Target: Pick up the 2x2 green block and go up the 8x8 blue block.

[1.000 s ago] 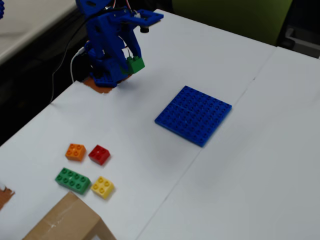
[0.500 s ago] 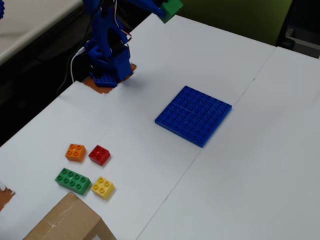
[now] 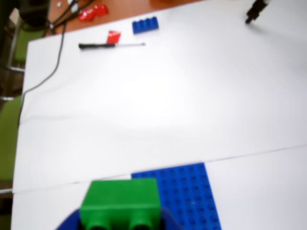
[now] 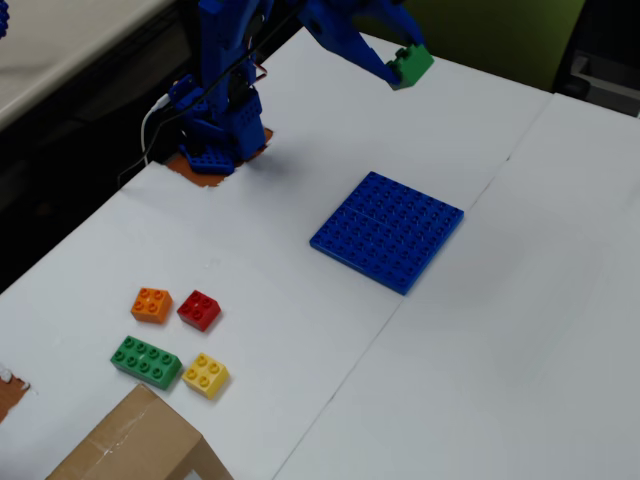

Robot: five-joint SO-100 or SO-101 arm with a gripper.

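My blue gripper (image 4: pixel 405 62) is shut on the 2x2 green block (image 4: pixel 413 64) and holds it high in the air, beyond the far edge of the 8x8 blue block (image 4: pixel 388 230). That flat blue plate lies on the white table in the fixed view. In the wrist view the green block (image 3: pixel 121 201) fills the bottom edge, held by my gripper (image 3: pixel 120 223), with the blue plate (image 3: pixel 189 196) below and to its right.
Orange (image 4: pixel 152 304), red (image 4: pixel 200 310), yellow (image 4: pixel 205 375) small bricks and a longer green brick (image 4: pixel 146 362) lie front left. A cardboard box (image 4: pixel 130 445) is at the bottom edge. The wrist view shows a blue brick (image 3: pixel 145 25), a screwdriver (image 3: pixel 110 45) and a cable (image 3: pixel 57 52).
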